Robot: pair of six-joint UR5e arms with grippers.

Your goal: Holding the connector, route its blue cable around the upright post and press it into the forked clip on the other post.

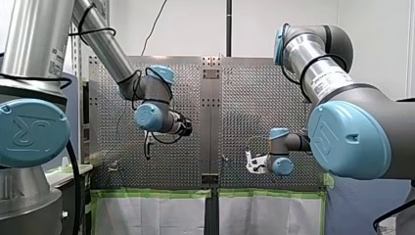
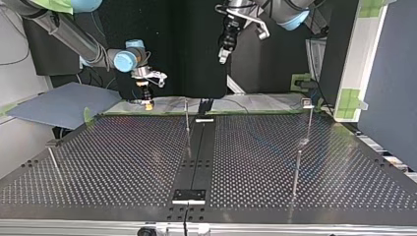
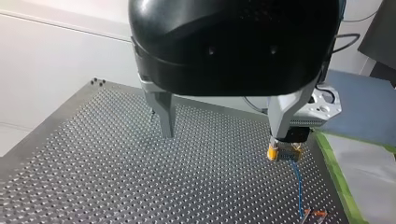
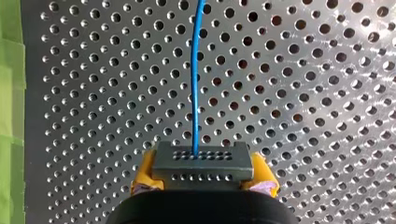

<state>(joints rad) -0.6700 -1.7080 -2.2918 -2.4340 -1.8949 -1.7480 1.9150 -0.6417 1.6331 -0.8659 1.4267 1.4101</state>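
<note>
A grey connector [image 4: 201,161] sits clamped between the yellow pads [image 4: 144,175] of my right gripper [image 4: 201,183], low over the perforated table [image 4: 327,116]. Its blue cable [image 4: 194,93] runs straight ahead of the gripper. In the left wrist view the same connector [image 3: 286,154] shows beyond my left gripper [image 3: 223,135], whose metal fingers [image 3: 163,116] stand open and empty. The cable [image 3: 297,186] leads to a small fixture [image 3: 314,214] on the table. In the top view my right gripper [image 2: 145,96] is at the far left edge, and my left gripper [image 2: 224,51] hangs high.
Thin upright posts stand on the table in the top view: one near the middle [image 2: 187,125], one with a small head at the far right [image 2: 308,110], one nearer [image 2: 296,172], and one at the left [image 2: 54,162]. Green tape [image 4: 9,93] lines the table's edge.
</note>
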